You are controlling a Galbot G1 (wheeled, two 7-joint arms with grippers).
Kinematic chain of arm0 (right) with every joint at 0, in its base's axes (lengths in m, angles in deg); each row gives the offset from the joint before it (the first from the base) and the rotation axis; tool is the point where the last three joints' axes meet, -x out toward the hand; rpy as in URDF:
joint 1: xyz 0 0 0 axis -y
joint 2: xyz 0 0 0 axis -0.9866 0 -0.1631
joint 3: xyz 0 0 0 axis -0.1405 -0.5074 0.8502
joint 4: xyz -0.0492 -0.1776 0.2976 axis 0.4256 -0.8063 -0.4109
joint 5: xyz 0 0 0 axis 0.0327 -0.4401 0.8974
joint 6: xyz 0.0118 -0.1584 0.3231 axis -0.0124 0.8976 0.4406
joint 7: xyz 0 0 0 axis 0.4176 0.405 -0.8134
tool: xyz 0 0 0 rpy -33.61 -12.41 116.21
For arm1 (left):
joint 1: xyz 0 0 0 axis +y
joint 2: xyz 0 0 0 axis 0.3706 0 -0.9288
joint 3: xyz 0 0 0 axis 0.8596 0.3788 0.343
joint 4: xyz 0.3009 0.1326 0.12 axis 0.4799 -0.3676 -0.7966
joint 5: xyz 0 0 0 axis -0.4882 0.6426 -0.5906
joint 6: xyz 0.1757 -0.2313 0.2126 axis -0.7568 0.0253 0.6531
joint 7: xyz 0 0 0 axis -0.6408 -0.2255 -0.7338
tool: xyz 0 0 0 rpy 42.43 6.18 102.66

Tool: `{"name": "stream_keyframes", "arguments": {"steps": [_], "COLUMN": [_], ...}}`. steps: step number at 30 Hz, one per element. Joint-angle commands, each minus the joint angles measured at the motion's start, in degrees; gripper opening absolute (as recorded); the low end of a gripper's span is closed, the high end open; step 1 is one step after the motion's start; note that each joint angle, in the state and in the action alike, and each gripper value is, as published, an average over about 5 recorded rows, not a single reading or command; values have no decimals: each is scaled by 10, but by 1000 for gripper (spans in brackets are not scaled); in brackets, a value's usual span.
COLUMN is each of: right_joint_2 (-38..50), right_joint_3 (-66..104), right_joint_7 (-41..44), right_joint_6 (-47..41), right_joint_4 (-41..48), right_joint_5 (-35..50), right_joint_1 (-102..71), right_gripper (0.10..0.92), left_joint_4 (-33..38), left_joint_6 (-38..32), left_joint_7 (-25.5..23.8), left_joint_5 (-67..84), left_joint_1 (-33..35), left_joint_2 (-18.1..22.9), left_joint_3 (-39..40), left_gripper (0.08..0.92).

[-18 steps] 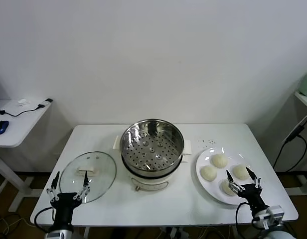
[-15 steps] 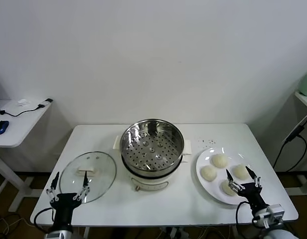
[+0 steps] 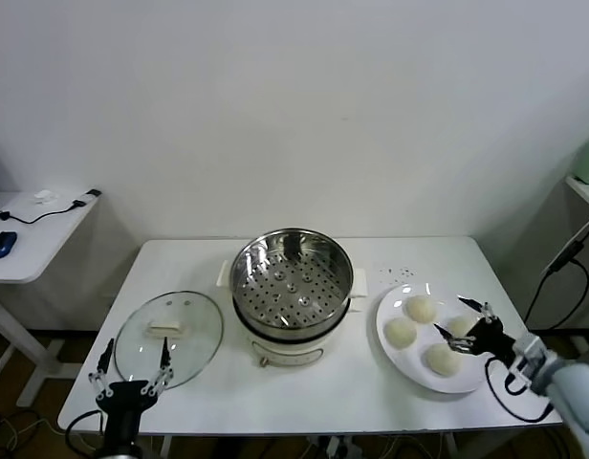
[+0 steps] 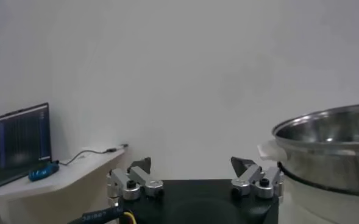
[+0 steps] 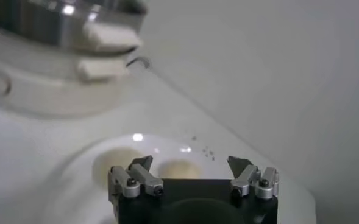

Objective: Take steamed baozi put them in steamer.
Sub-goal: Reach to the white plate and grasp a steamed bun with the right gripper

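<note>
Head view: my right claw hangs open over the plate, beside four baozi. Left claw waits open by the tabletop's near edge; steamer holds nothing.

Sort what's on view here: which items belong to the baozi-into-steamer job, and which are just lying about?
Part of the job:
- four steamed baozi on the white plate
- steamer, tray empty
- right gripper, open, over the plate's right side
- left gripper, open, idle at the table's near edge

Just lying about:
- glass lid, flat on the table
- side desk with cable and blue mouse
</note>
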Motion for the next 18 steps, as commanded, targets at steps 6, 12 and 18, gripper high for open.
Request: {"name": "stream_keyframes", "arguments": {"steps": [6, 12, 18], "right_joint_2": [47, -35, -102], "right_joint_3": [-514, -750, -800], "right_joint_7": [167, 196, 197], "right_joint_6": [14, 14, 10], "right_joint_4": [163, 245, 308], "right_joint_5": [-73, -30, -12], "right_joint_1": [522, 691, 710], "right_gripper": [823, 823, 823], "left_joint_4": [2, 4, 3], "left_joint_6": [-22, -21, -17], "left_joint_7": [5, 5, 4], "left_joint_5": [3, -3, -11], "left_joint_1": [16, 18, 12], "left_joint_2": [-5, -4, 1], "left_joint_3": [0, 0, -1], "left_gripper": [823, 823, 823]}}
